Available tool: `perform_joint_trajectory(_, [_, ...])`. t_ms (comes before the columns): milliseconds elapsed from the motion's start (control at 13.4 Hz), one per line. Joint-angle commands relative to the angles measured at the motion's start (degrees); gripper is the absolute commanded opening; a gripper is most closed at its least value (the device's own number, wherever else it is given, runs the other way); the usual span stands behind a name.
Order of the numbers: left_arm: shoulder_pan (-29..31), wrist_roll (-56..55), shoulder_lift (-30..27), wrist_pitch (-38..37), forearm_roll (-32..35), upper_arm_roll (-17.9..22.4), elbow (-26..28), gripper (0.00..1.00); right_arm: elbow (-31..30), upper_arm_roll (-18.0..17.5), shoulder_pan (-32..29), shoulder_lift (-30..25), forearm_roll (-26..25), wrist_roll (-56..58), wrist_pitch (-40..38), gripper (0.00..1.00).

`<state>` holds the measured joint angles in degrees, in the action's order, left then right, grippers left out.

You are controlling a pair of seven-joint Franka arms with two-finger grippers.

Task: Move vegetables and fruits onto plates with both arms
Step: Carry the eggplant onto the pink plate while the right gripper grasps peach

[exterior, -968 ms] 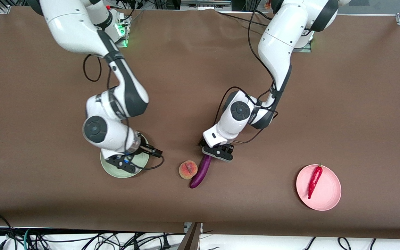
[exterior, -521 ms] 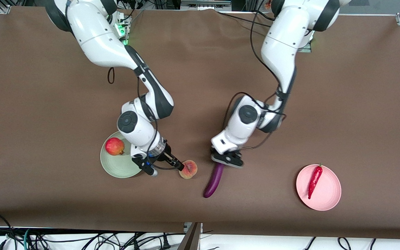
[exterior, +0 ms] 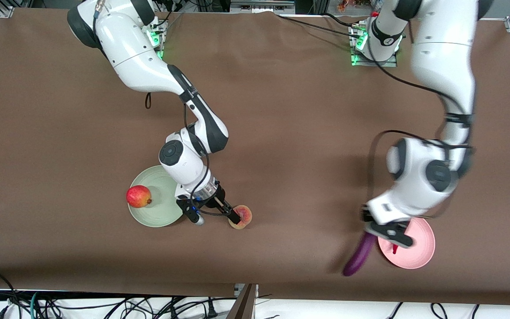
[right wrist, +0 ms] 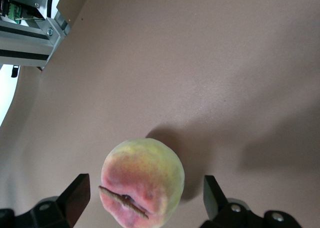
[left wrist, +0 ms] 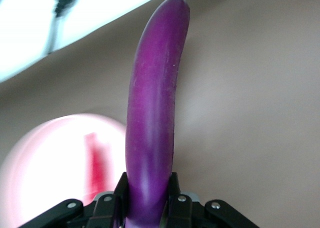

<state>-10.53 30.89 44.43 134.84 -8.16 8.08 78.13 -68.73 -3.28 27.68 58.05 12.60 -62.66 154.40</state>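
Eggplant point(left wrist: 152, 118), long and glossy purple, was pinched at one end between the pressed-in fingers of the left gripper point(exterior: 390, 230) and carried in the air, its free end hanging past the rim of the pink plate point(exterior: 421, 259) over the bare brown table point(exterior: 303, 110). Only the left wrist view showed the jaws clamped against the eggplant's sides, with the red chili pepper point(left wrist: 95, 163) lying blurred on the plate below; in the front view the chili was almost wholly covered by the gripper. The right gripper point(exterior: 228, 212) stood low with its fingers point(right wrist: 75, 198) spread wide on either side of the peach point(right wrist: 142, 180), which rested on the table well to the right of the green plate point(exterior: 157, 217); the right wrist view showed clear gaps between fingers and fruit and the crease across the peach. The round red fruit point(exterior: 138, 196) sat at the green plate's rim. No legible writing appeared in any view.
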Motion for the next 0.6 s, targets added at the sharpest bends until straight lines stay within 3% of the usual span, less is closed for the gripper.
perform_joint_trajectory(0, [4.46, 7.25, -1.89, -0.63, 2.18, -0.78, 2.28, 0.00, 3.34, -1.11, -0.17, 2.94, 0.84, -0.62, 1.51, 1.00])
perform_joint_trajectory(447, [12.64, 7.87, -2.51, -2.39, -1.40, -1.92, 6.23, 0.00, 4.40, -1.73, 0.27, 5.59, 0.93, -0.19, 5.20, 1.00])
perform_joint_trajectory(521, [12.99, 7.87, -2.42, -2.48, -3.51, -1.92, 6.68, 0.00, 4.31, -1.64, 0.10, 5.50, 0.84, 0.34, 5.20, 0.84])
